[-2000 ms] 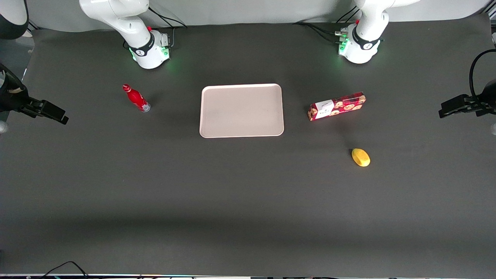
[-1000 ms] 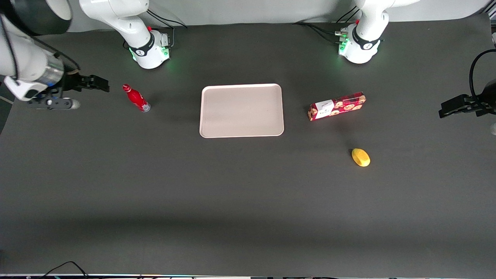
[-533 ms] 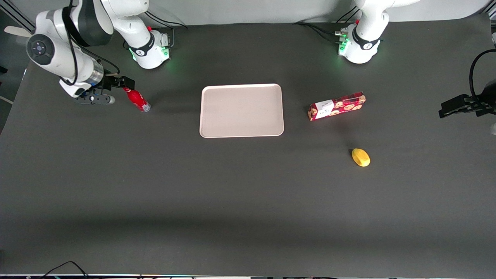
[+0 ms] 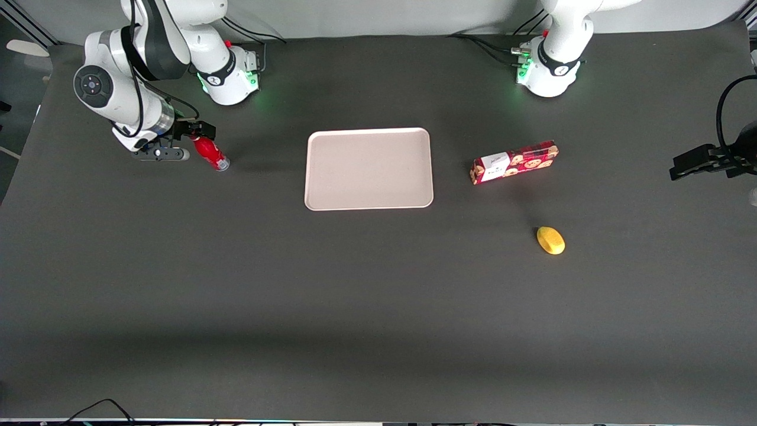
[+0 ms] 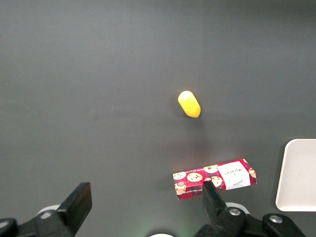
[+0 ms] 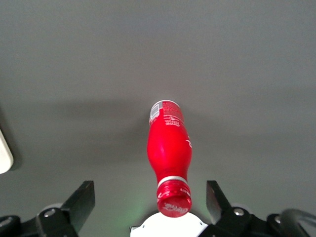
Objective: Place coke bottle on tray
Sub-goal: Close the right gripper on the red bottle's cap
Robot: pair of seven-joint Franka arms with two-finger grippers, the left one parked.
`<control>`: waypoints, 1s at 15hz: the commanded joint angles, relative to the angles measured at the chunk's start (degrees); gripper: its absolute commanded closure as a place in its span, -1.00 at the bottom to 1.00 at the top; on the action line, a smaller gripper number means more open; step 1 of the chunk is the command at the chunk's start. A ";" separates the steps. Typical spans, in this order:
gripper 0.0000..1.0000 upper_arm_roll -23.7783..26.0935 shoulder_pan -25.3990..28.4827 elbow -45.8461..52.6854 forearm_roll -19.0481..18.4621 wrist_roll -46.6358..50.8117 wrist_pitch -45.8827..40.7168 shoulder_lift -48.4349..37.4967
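Observation:
The coke bottle (image 4: 209, 153), small and red with a red cap, stands on the dark table toward the working arm's end, beside the pale beige tray (image 4: 368, 168). My gripper (image 4: 192, 139) hangs over the bottle's top. In the right wrist view the gripper (image 6: 150, 201) is open, and its two black fingers (image 6: 81, 201) stand on either side of the bottle (image 6: 169, 148), with the cap between them and a gap on each side. An edge of the tray (image 6: 4, 154) shows there too. The tray holds nothing.
A red cookie box (image 4: 513, 161) lies beside the tray toward the parked arm's end, and a yellow fruit (image 4: 550, 240) lies nearer the front camera than the box. Both show in the left wrist view: the box (image 5: 215, 179) and the fruit (image 5: 189, 104).
My gripper has swung in from the working arm's end of the table to the bottle and now straddles its cap. The bottle, tray, box and fruit have not moved.

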 commanded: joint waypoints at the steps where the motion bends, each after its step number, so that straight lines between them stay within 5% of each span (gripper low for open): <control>1: -1.00 0.06 -0.69 -2.94 -1.04 -1.33 1.96 -2.02; 3: -0.98 -0.11 -0.69 -3.56 -1.04 -1.50 2.14 -2.11; 4: -0.77 -0.11 -0.69 -3.74 -1.22 -1.59 2.14 -2.19; 7: 0.23 -0.37 -0.69 -4.09 -1.75 -1.59 2.14 -2.46; 9: 0.68 -0.37 -0.69 -4.09 -1.75 -1.59 2.05 -2.54; 12: 1.00 -0.37 -0.69 -3.91 -1.75 -1.59 2.05 -2.46; 15: 1.00 -0.46 -0.61 -2.17 -1.75 -1.86 0.91 -2.02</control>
